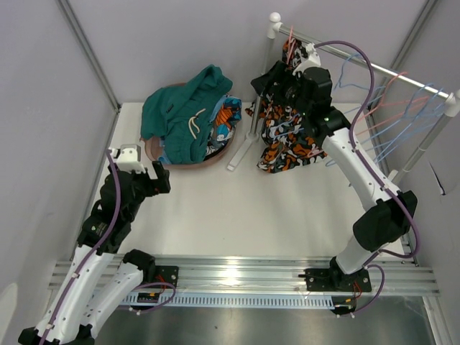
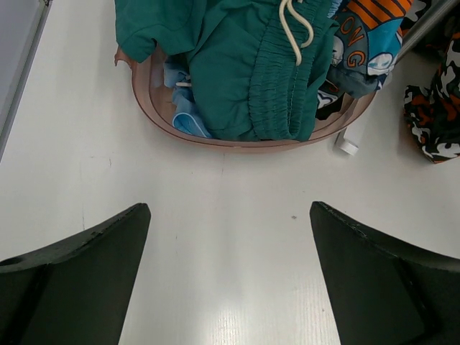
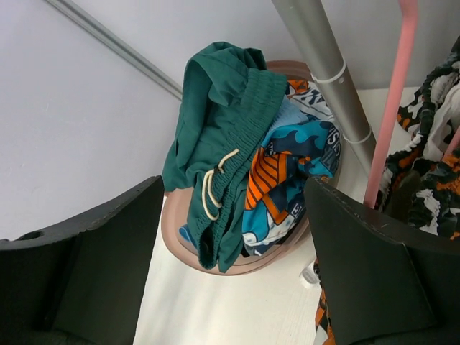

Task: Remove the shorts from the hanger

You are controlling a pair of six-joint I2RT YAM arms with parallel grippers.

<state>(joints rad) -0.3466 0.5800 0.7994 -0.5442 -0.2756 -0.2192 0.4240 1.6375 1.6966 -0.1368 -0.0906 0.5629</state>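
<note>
The orange-black-white camouflage shorts (image 1: 287,136) hang from a pink hanger (image 3: 388,108) on the rack rail (image 1: 374,68); they also show at the right edge of the right wrist view (image 3: 431,172). My right gripper (image 1: 272,85) is open and empty beside the top of those shorts, its right finger close to the hanger. The teal green shorts (image 1: 183,108), the orange/blue patterned shorts (image 1: 228,115) and the light blue shorts (image 2: 183,115) lie in a pink-brown basket (image 1: 215,159). The black shorts are hidden. My left gripper (image 1: 157,180) is open and empty over the bare table, in front of the basket (image 2: 237,142).
The rack's white leg (image 1: 243,147) stands between the basket and the hanging shorts, and its grey pole (image 3: 323,65) shows close in the right wrist view. Several empty blue and pink hangers (image 1: 402,108) hang on the rail's right part. Enclosure walls close the left, back and right.
</note>
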